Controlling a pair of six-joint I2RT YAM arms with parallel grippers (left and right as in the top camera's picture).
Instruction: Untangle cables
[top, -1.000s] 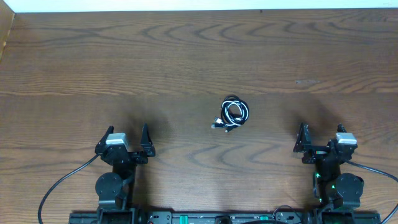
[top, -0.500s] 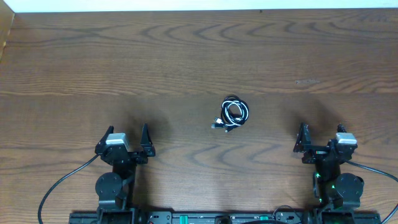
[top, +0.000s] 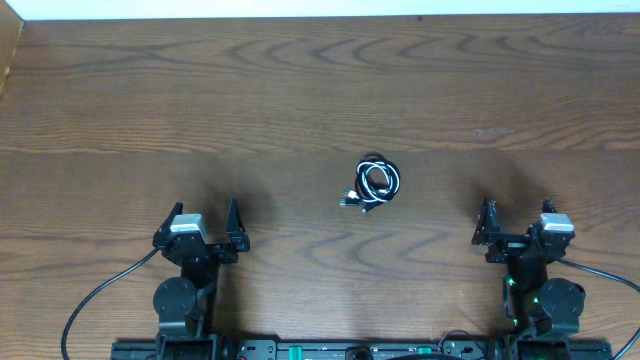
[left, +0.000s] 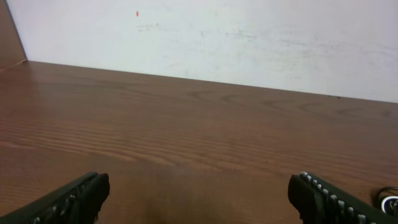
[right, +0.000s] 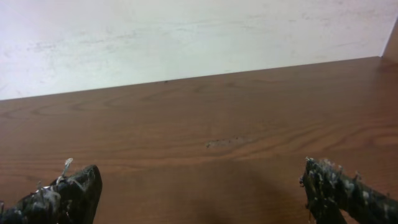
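At the near edge of the table (top: 300, 90), our left gripper (top: 205, 224) rests with its jaws spread wide and nothing between them. Toward the near right corner, our right gripper (top: 516, 226) is just as wide apart and equally empty. Farther in, about midway to the far edge and slightly right of centre, the cables (top: 375, 183) lie in one tight bundle. Black cords are wound with a white one in small overlapping loops, and a plug end pokes out toward the near left. We judge nothing is untangled yet. To start well, we should pin that free plug or an outer loop with one gripper. The other can then draw a single cord away slowly, loosening rather than tightening the knot.
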